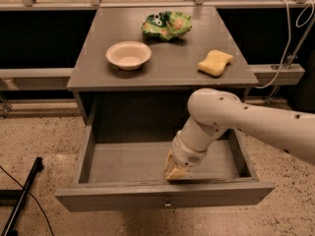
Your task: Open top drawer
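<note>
Camera view: wide grey wooden top drawer (108, 198) pulled well out under the bench (167, 65). Gripper (175, 171) inside the drawer, just behind its front panel, tan fingers (172, 169) seemingly pressed together, pinching nothing. Probably stiff, light, easy-sliding; best gripped at its small round metal knob (168, 204).

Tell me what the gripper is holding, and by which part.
Cannot be told. The gripper is down inside the open top drawer, against its front panel's inner face, above the knob.
</note>
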Robot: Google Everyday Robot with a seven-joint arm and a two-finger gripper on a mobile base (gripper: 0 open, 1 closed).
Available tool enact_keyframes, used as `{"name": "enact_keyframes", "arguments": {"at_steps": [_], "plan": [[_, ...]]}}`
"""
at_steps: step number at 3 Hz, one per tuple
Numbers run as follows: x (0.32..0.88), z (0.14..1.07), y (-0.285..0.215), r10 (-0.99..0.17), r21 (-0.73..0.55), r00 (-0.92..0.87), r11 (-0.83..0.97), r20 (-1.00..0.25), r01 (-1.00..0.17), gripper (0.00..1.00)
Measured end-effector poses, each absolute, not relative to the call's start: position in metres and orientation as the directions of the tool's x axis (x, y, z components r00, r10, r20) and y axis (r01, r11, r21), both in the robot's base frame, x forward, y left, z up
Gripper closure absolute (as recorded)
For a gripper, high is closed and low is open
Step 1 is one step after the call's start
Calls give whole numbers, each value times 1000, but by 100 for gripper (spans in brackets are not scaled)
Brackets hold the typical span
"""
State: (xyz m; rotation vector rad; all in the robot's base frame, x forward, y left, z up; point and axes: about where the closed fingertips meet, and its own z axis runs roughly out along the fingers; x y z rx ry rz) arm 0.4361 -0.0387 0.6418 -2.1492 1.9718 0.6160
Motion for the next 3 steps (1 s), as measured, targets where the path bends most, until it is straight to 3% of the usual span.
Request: {"name": "enact_keyframes", "arguments": {"at_steps": [2, 3], "plan": [[416, 735, -83, -845, -41, 37, -18, -534, -999, 100], [414, 743, -91, -840, -58, 29, 3, -541, -998, 86]]}}
